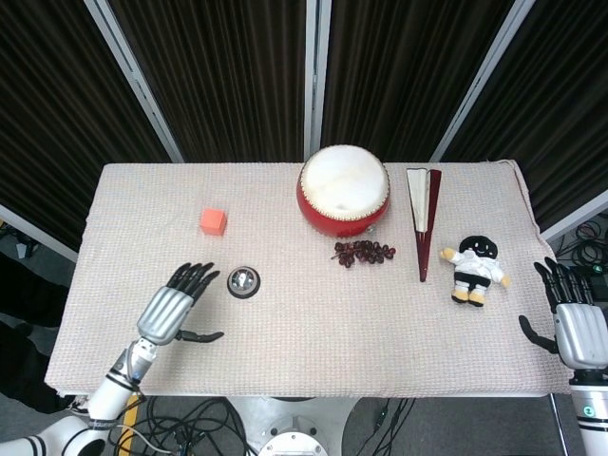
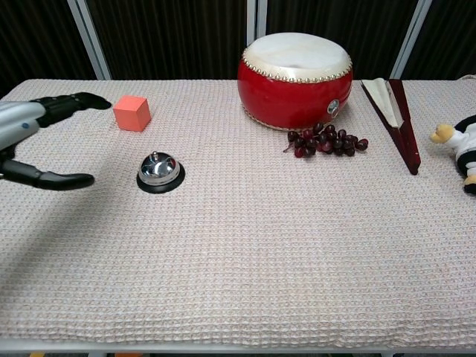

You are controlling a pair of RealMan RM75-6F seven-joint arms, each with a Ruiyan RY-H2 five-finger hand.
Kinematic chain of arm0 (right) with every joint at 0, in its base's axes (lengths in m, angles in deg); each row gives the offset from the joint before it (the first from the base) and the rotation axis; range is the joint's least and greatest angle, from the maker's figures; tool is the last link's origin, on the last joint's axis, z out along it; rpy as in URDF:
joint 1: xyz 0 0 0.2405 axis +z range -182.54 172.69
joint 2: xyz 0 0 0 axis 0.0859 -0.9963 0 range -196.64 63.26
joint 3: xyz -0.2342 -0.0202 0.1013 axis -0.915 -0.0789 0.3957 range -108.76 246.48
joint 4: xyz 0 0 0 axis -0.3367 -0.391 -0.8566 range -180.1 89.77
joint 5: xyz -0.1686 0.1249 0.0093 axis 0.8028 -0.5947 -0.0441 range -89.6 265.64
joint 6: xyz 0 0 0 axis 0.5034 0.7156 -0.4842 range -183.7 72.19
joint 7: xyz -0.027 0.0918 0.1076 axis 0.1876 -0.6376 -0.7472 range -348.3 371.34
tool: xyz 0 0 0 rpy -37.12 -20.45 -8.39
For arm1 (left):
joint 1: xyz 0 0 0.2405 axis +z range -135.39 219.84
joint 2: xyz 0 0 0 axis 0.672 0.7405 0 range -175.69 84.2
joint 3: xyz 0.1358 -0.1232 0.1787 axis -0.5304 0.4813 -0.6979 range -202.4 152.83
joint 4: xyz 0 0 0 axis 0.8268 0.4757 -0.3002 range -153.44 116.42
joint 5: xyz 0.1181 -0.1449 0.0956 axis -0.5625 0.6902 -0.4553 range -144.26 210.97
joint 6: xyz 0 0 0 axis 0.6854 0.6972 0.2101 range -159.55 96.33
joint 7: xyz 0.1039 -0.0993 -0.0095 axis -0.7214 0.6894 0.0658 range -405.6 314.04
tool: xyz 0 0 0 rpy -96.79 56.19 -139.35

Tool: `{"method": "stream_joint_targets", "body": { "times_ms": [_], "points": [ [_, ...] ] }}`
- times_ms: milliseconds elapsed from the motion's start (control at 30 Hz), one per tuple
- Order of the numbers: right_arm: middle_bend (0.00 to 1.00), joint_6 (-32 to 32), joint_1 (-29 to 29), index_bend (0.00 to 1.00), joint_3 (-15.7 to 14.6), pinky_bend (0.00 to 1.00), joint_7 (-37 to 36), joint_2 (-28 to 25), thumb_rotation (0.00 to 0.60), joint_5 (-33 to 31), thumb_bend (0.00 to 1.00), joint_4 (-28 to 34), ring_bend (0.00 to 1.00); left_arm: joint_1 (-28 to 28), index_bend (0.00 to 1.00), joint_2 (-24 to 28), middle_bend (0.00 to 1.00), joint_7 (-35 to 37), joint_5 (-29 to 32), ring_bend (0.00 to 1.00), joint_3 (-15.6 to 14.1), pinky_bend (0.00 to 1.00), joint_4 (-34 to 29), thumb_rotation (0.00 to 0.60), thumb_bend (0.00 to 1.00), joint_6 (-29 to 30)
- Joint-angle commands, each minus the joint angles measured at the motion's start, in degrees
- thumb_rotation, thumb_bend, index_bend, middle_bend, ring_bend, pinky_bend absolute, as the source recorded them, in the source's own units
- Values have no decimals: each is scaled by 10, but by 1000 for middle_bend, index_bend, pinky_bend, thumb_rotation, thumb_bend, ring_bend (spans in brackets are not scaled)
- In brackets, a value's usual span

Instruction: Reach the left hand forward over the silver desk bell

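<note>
Left hand [image 1: 172,311] — fingers spread, empty — hovers just left of silver desk bell [image 1: 243,281].

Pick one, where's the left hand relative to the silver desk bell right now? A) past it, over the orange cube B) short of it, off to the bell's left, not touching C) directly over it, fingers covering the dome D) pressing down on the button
B: in the head view the left hand is open with its fingers beside the silver desk bell, and the chest view shows bare cloth between them.
</note>
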Motion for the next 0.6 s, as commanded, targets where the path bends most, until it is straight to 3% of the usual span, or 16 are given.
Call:
{"method": "stream_joint_targets", "body": {
  "times_ms": [33,333,600],
  "points": [
    [0,-2,-1,0,-1,0,-4,2,600,-1,235,-6,0,-26,19,-23,0,6,-14,0,2,0,1,236,0,-18],
    [0,-3,-3,0,2,0,-19,-2,600,-8,235,-14,0,-85,18,-117,0,25,6,0,27,0,89,272,0,-65],
    [0,-3,-5,0,2,0,-29,-1,600,-8,235,-22,0,-113,18,-180,0,59,9,0,24,0,177,277,0,-75]
  ]
}}
